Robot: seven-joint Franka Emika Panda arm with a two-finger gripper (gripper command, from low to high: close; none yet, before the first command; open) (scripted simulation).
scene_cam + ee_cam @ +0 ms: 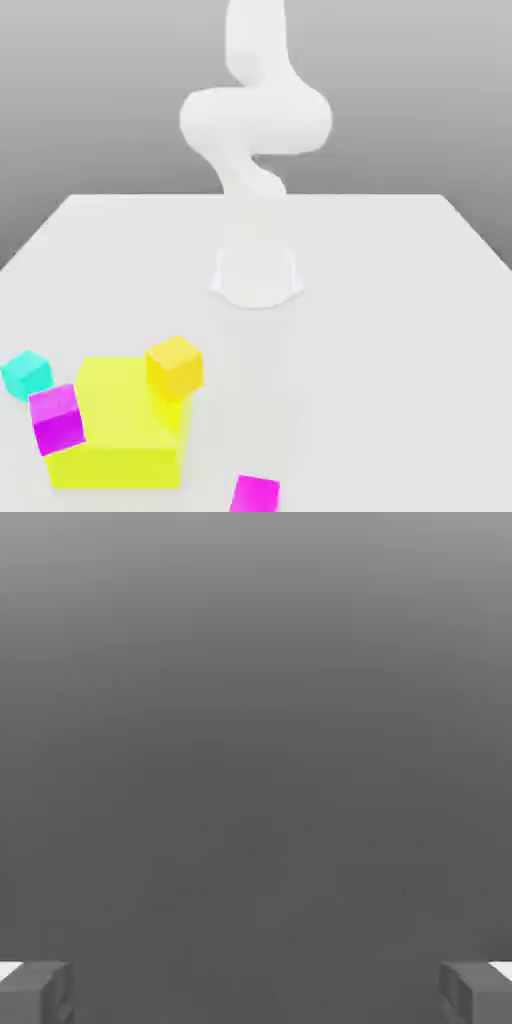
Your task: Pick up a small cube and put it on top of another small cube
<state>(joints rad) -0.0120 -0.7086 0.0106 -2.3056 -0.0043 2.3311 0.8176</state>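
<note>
In the exterior view, the white arm (255,130) rises from a white tabletop (400,300). Near the front, an orange cube (174,366) sits on a big yellow block (120,430), a magenta cube (56,418) touching it, a cyan cube (26,373) beside. Another magenta cube (254,494) lies apart. In the hand view, the end effector (256,990) stands spread wide, its fingertips (35,990) holding nothing.

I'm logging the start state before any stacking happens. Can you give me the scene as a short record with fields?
surface: white table
large block: yellow, near the exterior view's left
orange cube: on the yellow block's top
magenta cube: on the yellow block's left edge
cyan cube: on the table, left of the yellow block
second magenta cube: on the table, apart from the rest
gripper: open, nothing between its fingers
stacking: not yet begun
</note>
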